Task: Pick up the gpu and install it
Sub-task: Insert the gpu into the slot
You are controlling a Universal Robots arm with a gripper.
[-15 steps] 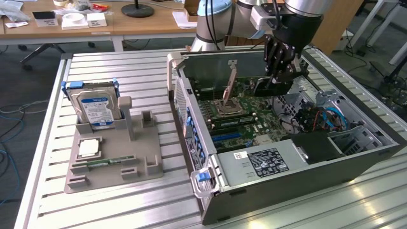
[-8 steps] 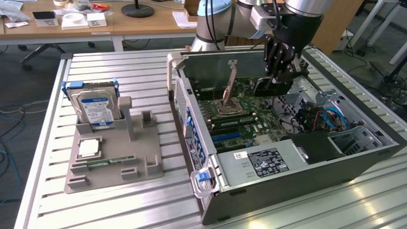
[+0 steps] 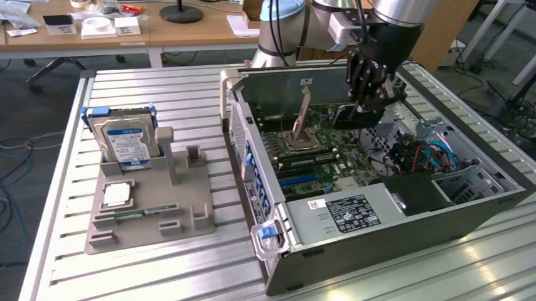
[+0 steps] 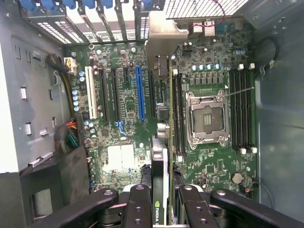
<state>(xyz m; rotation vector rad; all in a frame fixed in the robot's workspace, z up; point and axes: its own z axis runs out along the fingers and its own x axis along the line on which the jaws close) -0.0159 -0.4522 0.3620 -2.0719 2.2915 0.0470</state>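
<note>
Gpu [image 4: 159,156] held edge-on above the motherboard [image 4: 209,166] inside the case [image 3: 377,238], pinched in the tool [image 4: 161,194].
Best kept upright, edge parallel to the blue slot [image 4: 139,92], without tilt, for clean seating.

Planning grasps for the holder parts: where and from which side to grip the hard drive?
Grip the hard drive by its top edge, coming straight down, jaws across the labelled face and the back. It stands upright in the grey holder, which hides its lower end, and blue rails sit on its narrow sides, so the top looks the freest part.
</note>
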